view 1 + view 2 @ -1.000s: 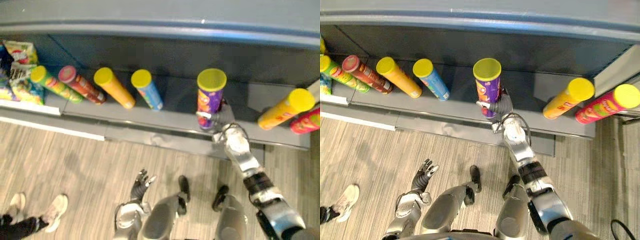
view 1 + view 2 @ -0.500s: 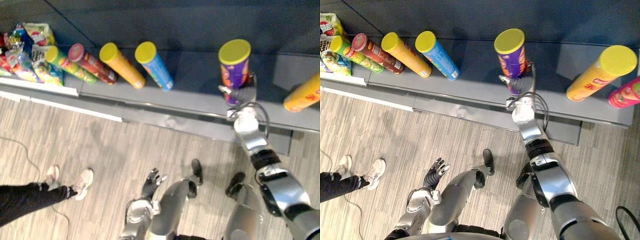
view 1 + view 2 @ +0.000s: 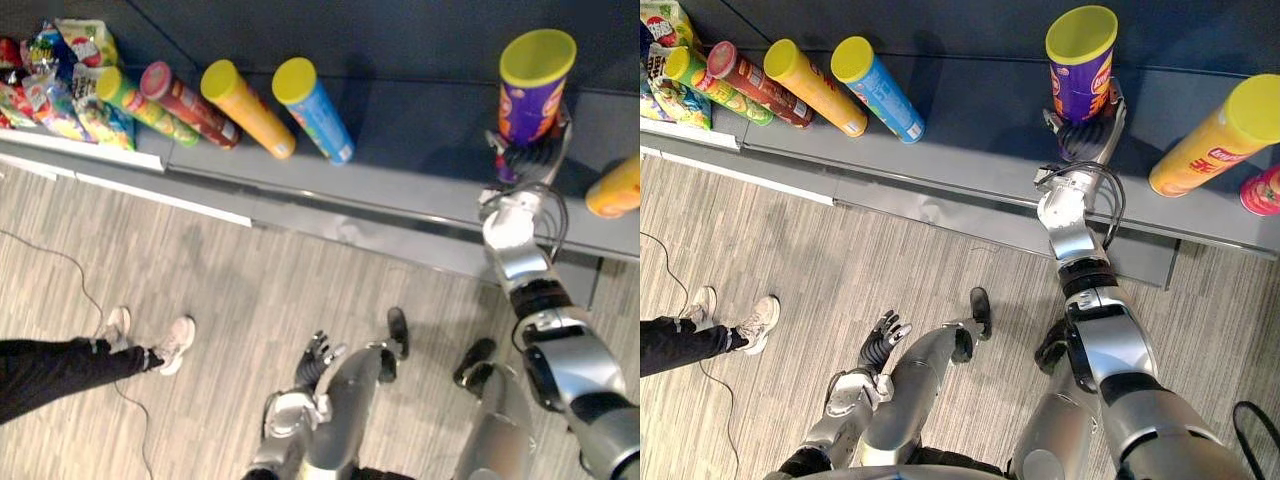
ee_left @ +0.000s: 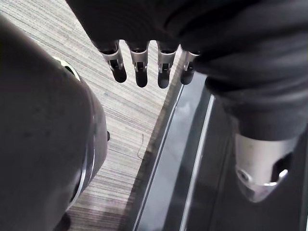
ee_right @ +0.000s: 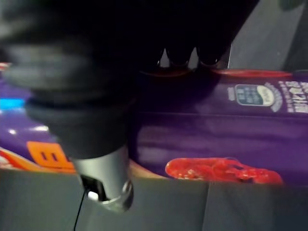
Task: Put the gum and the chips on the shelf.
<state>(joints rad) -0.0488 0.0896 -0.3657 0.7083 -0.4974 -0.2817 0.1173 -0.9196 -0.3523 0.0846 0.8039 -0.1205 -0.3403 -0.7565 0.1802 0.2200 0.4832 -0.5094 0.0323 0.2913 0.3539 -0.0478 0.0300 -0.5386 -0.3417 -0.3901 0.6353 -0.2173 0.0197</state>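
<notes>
Since a second ago the head camera has swung, so the whole scene sits differently in both eye views. The purple chips can (image 3: 1081, 68) has moved to the right and the right hand (image 3: 1085, 135) has stayed at its lower part. The can is held upright in the right hand, yellow lid up, towards the right part of the shelf. The hand's fingers wrap one side of the can and the thumb the other. In the right wrist view the purple wall lies right against the palm, with the dark fingertips curled over its far side.

On the same shelf, well apart to the robot's left, stands a row of four cans: a blue can (image 3: 878, 88), an orange can (image 3: 812, 87), a red can (image 3: 752, 85) and a green can (image 3: 712, 85). Snack bags (image 3: 55, 80) are heaped just beyond the green one. To the right of the purple can stands a second orange can (image 3: 1215, 135), with a pink can (image 3: 1262, 190) beside it at the edge.

The left hand (image 3: 882, 340) hangs low over the striped floor (image 3: 220, 280). Its fingers (image 4: 139, 72) are straight and relaxed, holding nothing. A person's leg (image 3: 60, 365) and pale shoes (image 3: 175, 340) show on the floor at the far left.
</notes>
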